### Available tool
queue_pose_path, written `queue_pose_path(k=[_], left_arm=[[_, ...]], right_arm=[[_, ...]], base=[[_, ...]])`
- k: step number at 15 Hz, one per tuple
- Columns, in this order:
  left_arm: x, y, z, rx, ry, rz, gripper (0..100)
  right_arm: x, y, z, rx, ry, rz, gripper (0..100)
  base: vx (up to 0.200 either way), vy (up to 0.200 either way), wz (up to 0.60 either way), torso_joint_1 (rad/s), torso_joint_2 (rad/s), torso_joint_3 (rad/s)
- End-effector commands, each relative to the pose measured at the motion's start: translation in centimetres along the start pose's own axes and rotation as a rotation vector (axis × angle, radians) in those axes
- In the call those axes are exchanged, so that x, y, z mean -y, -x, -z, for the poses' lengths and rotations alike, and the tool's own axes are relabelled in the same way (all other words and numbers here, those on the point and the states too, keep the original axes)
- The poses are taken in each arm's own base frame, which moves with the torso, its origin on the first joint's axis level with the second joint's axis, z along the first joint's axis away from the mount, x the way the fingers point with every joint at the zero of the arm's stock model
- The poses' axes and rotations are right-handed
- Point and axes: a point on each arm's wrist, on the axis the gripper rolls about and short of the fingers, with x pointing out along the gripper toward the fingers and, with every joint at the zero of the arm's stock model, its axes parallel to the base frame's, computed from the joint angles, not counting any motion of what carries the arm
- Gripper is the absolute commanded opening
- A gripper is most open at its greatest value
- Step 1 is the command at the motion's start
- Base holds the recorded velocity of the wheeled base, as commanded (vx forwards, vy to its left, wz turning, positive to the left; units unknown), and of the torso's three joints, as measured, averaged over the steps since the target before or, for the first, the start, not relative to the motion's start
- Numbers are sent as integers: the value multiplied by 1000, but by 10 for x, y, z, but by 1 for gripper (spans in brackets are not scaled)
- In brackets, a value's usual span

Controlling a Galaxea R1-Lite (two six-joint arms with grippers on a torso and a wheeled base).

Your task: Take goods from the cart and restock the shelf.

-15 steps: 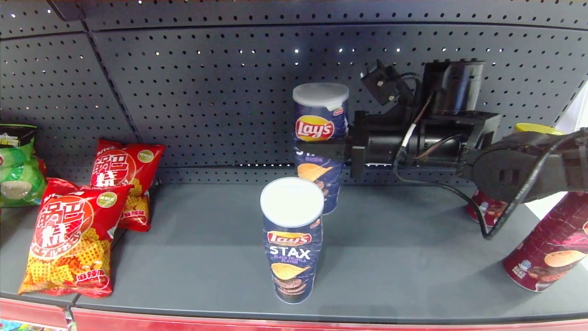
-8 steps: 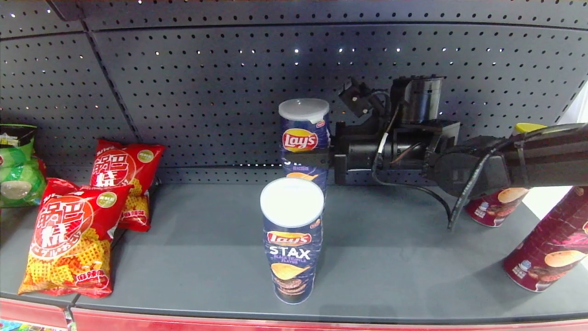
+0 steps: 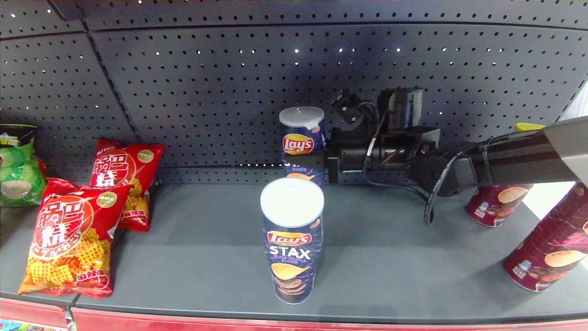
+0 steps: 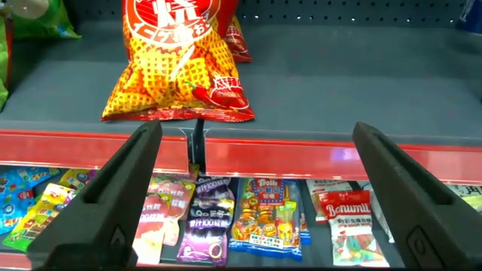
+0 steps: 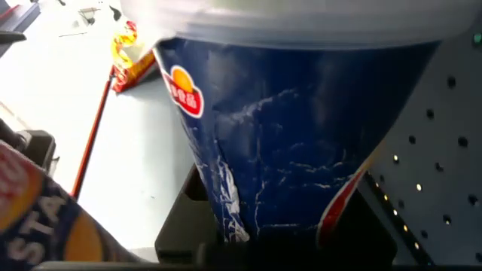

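The grey shelf (image 3: 390, 257) spans the lower frame. At centre, the right gripper (image 3: 313, 161) is clamped on a blue chip can (image 3: 302, 133), upright just behind a second blue can (image 3: 292, 239). The left gripper (image 4: 256, 139) hangs with fingers wide apart before the shelf's red edge (image 4: 286, 156).

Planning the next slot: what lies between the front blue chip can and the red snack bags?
Nothing: the head view shows bare grey metal shelf between the front blue cylindrical chip can and the red foil snack bags.
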Motion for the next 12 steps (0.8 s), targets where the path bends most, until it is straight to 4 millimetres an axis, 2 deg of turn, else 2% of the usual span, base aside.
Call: queue_pose_path(k=[1, 5, 12], left_arm=[[0, 0, 0, -3, 0, -2, 100], [0, 0, 0, -3, 0, 0, 100], [0, 0, 0, -3, 0, 0, 100]], right_arm=[[5, -2, 9, -12, -13, 3, 0], [7, -5, 14, -4, -10, -12, 0], [1, -11, 9, 20, 12, -27, 0]], base=[[0, 0, 0, 0, 0, 0], [0, 0, 0, 0, 0, 0], [0, 0, 0, 0, 0, 0]])
